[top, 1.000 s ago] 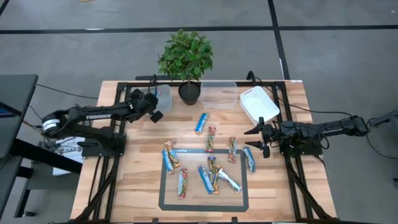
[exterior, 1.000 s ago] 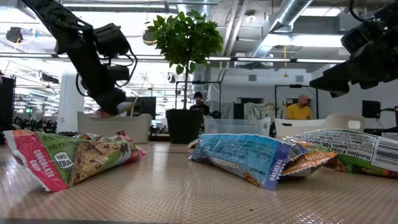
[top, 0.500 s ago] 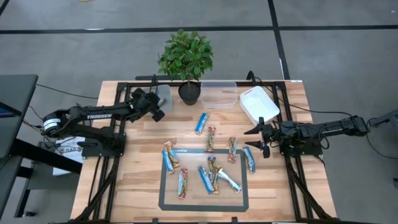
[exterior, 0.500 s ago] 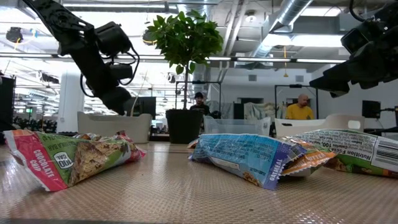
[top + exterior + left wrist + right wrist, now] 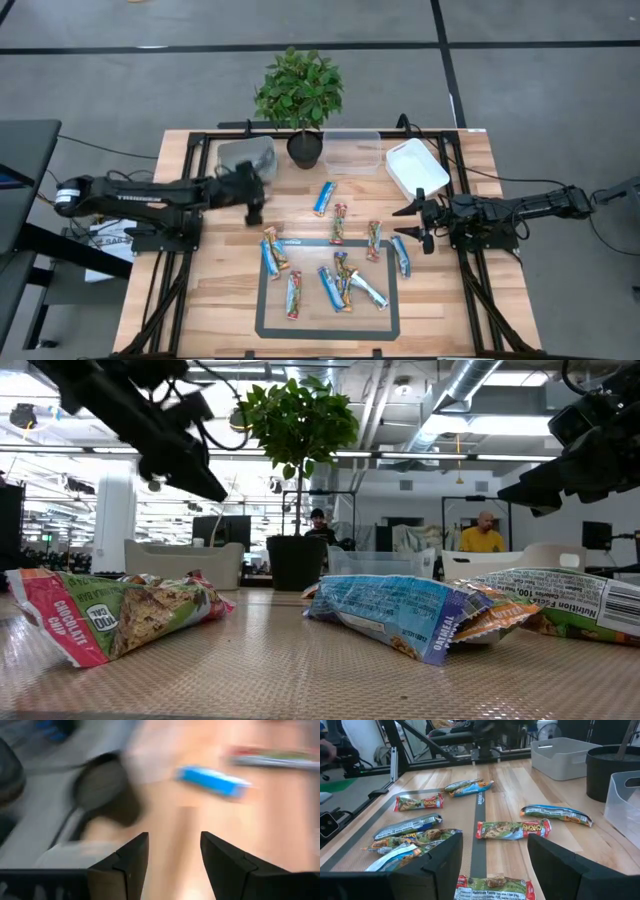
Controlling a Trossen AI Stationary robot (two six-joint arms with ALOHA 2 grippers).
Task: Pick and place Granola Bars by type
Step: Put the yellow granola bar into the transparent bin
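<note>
So the Granola Bars (image 5: 338, 263) are slim little things in shiny crinkly wrappers, about ten of them scattered over the middle of the wooden table (image 5: 220, 290). Some are blue and white, others red, green and tan. Most sit inside or on the edge of a dark taped rectangle (image 5: 262, 322) near the front, a few just beyond it. One blue bar (image 5: 324, 198) lies apart from the rest, closer to the potted plant (image 5: 300, 95), long axis tilted a bit off the front-to-back line. The red-ended ones near it (image 5: 339, 223) and (image 5: 373, 240) run roughly front to back too, while the pile inside the tape points every which way.

Readable print: from table height the green and red wrapper (image 5: 115, 615) says "CHOCOLATE CHIP" with a "100" badge, the blue one (image 5: 395, 615) has "OATMEAL" on its end, and a white panel (image 5: 570, 595) reads "Nutrition Facts". In the right wrist view two wrappers show "CHEWY" (image 5: 512, 829).

The left gripper (image 5: 172, 862) hangs over the table left of the lone blue bar, fingers spread, nothing between them. The right gripper (image 5: 417, 222) hovers by the right edge of the scatter, also spread and empty.

Behind: a grey tub (image 5: 248, 155), a clear tub (image 5: 352, 152) and a white tub (image 5: 416, 166).
</note>
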